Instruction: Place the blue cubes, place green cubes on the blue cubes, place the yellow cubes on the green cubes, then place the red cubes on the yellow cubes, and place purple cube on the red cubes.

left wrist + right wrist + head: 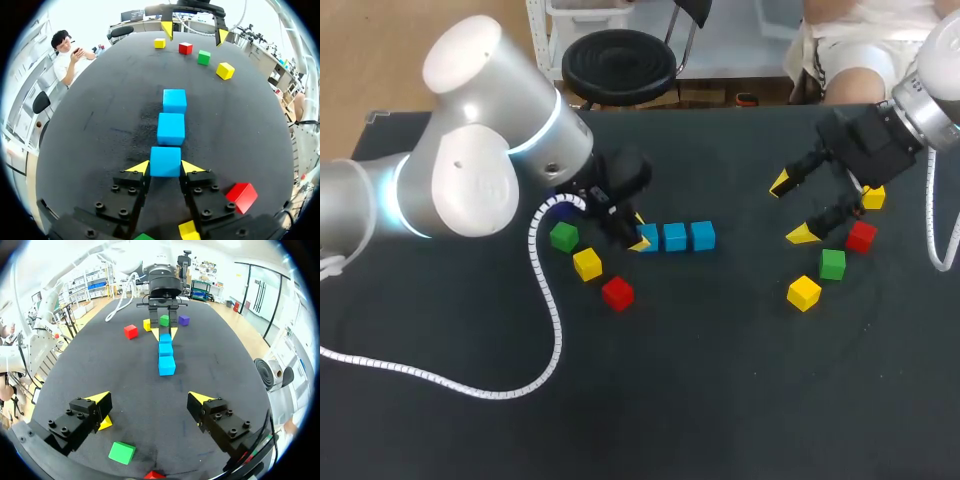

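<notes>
Three blue cubes lie in a row on the black table. My left gripper is shut on the end blue cube, which rests on the table in line with the second blue cube and the third. Beside the left arm lie a green cube, a yellow cube, a red cube and a purple cube. My right gripper hangs open and empty above the table, right of the row.
By the right gripper sit a yellow cube, a red cube, a green cube and another yellow cube. A white coiled cable trails across the table's left front.
</notes>
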Controlling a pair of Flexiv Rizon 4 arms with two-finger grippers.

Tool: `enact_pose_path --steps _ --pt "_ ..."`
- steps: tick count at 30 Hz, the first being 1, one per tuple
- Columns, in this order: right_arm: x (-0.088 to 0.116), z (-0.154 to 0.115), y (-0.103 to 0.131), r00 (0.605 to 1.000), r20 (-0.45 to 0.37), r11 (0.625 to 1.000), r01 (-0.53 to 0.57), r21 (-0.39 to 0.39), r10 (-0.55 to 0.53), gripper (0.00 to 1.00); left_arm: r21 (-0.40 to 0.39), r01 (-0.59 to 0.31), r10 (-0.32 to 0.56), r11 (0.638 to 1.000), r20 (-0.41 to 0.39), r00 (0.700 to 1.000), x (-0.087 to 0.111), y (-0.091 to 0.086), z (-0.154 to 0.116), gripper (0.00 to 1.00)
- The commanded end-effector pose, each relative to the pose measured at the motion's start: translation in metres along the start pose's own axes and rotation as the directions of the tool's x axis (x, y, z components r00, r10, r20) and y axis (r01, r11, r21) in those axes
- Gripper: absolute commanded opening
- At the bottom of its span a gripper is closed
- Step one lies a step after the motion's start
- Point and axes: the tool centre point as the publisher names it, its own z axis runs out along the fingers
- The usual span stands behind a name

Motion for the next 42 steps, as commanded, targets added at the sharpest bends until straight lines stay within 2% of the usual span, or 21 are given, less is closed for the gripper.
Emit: enact_pose_path --steps 1,6,7,9,10,19,26,32,42 --pt "0.0 0.0 0.0 1.0 0.002 1.0 0.001 0.002 -0.001 1.0 0.005 0.0 0.0 1.0 -0.005 1.0 0.0 0.003 0.003 0.0" --pt "0.0 0.0 0.0 1.0 0.002 1.0 0.001 0.002 -0.001 1.0 0.007 0.007 -0.007 1.0 -0.007 1.0 0.002 0.002 0.004 0.0" --pt "0.0 0.0 0.0 1.0 0.002 1.0 0.001 0.002 -0.001 1.0 0.008 0.011 -0.011 1.0 -0.009 1.0 0.003 0.002 0.005 0.15" --pt "0.0 0.0 0.0 1.0 0.002 1.0 0.001 0.002 -0.001 1.0 0.012 0.022 -0.022 1.0 -0.009 1.0 0.004 0.003 0.005 0.79" --pt "0.0 0.0 0.0 1.0 0.002 1.0 0.001 0.002 -0.001 1.0 0.013 0.026 -0.026 1.0 -0.008 1.0 0.004 0.004 0.005 1.0" --pt "0.0 0.0 0.0 1.0 0.002 1.0 0.001 0.002 -0.001 1.0 0.015 0.054 -0.054 0.998 0.004 0.999 0.009 0.007 0.002 1.0" --pt "0.0 0.0 0.0 1.0 0.002 1.0 0.001 0.002 -0.001 1.0 0.022 0.057 -0.058 0.998 0.033 0.998 0.006 0.004 -0.011 1.0" --pt "0.0 0.0 0.0 1.0 0.002 1.0 0.001 0.002 -0.001 1.0 0.05 0.03 -0.032 0.998 0.038 0.999 0.001 -0.003 -0.025 1.0" --pt "0.0 0.0 0.0 1.0 0.002 1.0 0.001 0.002 -0.001 1.0 0.03 0.045 -0.047 0.999 0.08 0.996 0.0 -0.022 -0.046 1.0"
